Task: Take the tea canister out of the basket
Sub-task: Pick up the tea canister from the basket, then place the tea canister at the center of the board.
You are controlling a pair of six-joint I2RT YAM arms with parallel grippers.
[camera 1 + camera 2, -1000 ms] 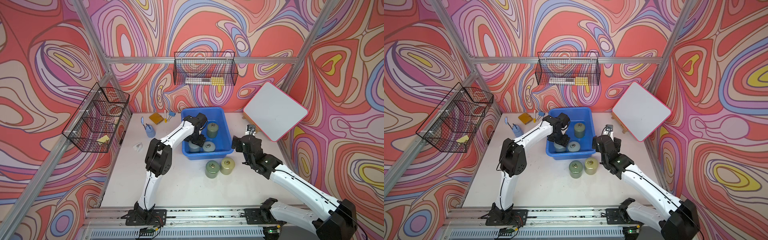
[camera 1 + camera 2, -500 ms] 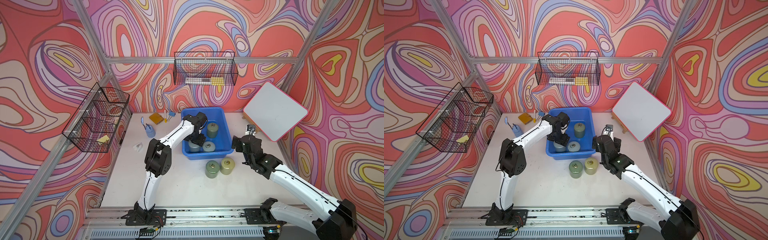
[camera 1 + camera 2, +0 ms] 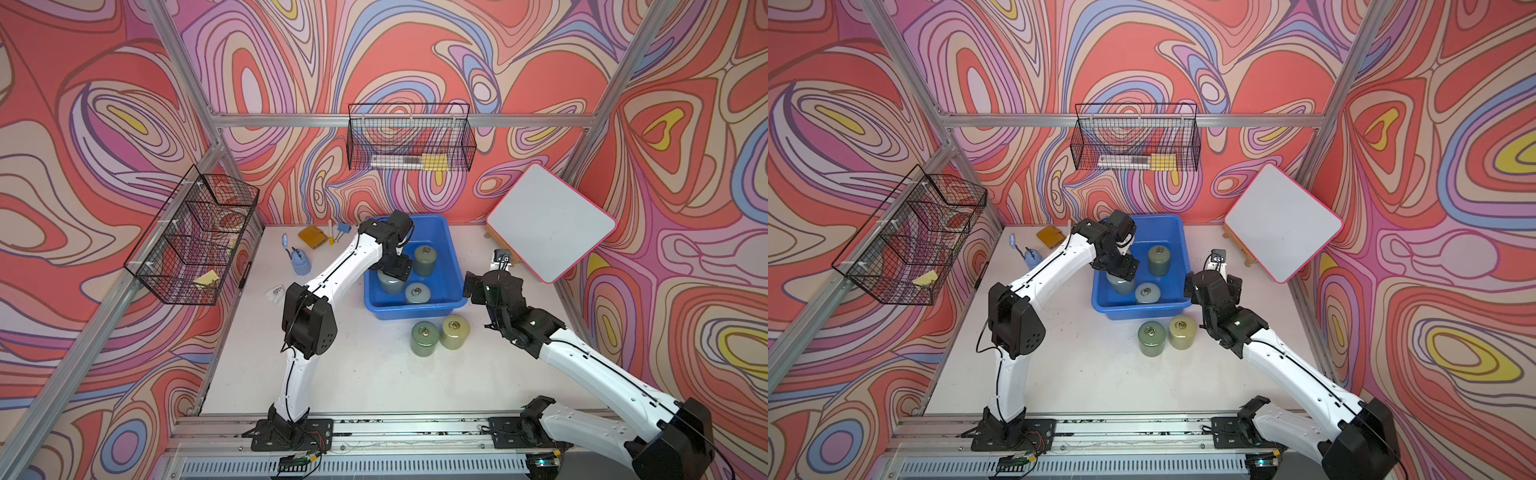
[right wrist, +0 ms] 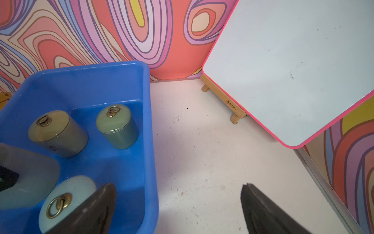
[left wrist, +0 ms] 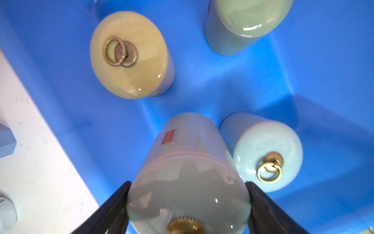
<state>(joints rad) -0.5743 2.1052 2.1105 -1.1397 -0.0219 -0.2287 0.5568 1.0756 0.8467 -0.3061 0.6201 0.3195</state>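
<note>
Blue basket (image 3: pixel 454 266) is sitting by the bench's (image 3: pixel 374 374) back edge. Inside it, the left pincer (image 5: pixel 187 186) is squeezing a pale tea canister (image 5: pixel 186 154). The left wrist view is showing a yellow-lidded canister (image 5: pixel 129 54) that the arm is hiding in both top views. The right pincer (image 4: pixel 178 185) is hanging wide open beside the basket.

Tilted whiteboard (image 3: pixel 550 222), wall wire basket (image 3: pixel 409 143), blue bottle (image 3: pixel 301 264)
</note>
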